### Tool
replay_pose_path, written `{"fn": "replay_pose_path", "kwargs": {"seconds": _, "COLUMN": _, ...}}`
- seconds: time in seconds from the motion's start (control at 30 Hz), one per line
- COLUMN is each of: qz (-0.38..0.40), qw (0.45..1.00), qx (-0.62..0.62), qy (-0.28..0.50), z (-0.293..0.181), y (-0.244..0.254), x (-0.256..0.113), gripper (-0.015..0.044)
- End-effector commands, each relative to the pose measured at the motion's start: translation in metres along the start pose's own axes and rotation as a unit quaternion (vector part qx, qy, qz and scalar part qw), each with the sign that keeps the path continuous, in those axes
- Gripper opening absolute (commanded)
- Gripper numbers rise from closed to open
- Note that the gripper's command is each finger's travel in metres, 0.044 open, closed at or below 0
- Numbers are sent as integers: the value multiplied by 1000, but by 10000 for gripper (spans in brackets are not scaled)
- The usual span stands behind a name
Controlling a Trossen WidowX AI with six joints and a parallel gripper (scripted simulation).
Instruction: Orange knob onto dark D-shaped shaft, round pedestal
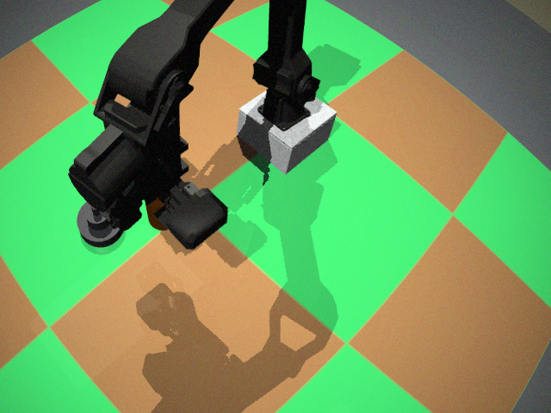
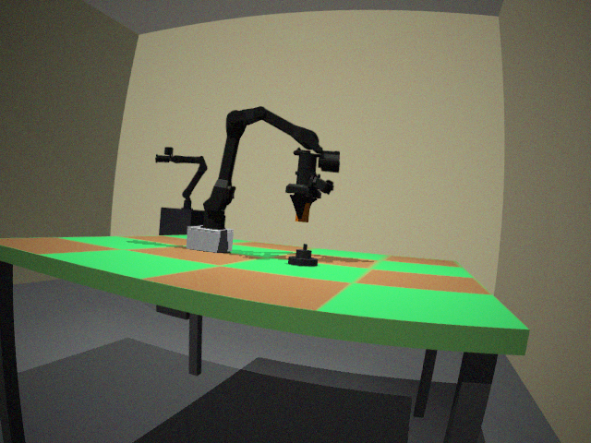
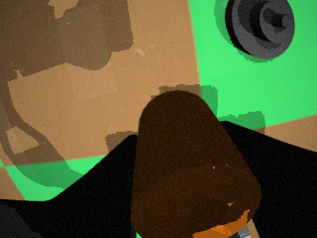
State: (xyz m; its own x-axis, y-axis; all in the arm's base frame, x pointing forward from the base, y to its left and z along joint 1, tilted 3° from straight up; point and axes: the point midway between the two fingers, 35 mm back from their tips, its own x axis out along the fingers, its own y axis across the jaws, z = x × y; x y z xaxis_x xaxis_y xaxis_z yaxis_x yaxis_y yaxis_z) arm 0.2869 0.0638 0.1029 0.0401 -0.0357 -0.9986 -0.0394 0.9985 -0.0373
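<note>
The orange knob (image 1: 155,215) (image 2: 305,211) (image 3: 190,144) is between the fingers of my gripper (image 2: 301,218) (image 3: 178,136), which is shut on it. Both are well above the table. The knob looks dark and shaded in the wrist view, and its hole is not visible. The round dark pedestal (image 1: 85,223) (image 2: 295,261) (image 3: 240,36) stands on a green square, with its thin shaft (image 2: 305,246) (image 3: 281,20) upright. In the wrist view it is at the top right, off to the side of the knob. The shaft's flat side cannot be made out.
The arm's white base block (image 1: 279,153) (image 2: 202,239) stands on the green and orange checkered table (image 1: 400,284) (image 2: 258,286). Arm shadows fall across the squares. A second small dark arm (image 2: 194,178) is in the background of the exterior view.
</note>
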Motion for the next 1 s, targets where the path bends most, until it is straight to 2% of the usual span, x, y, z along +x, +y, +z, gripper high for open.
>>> {"fn": "replay_pose_path", "kwargs": {"seconds": 0.0, "qz": 3, "qw": 1000, "qx": 0, "qy": -6, "z": 8, "y": -7, "x": 0, "gripper": 0}}
{"fn": "replay_pose_path", "kwargs": {"seconds": 0.97, "qz": 1, "qw": 1000, "qx": 6, "qy": -9, "z": 42, "y": -82, "x": 23, "gripper": 0}}
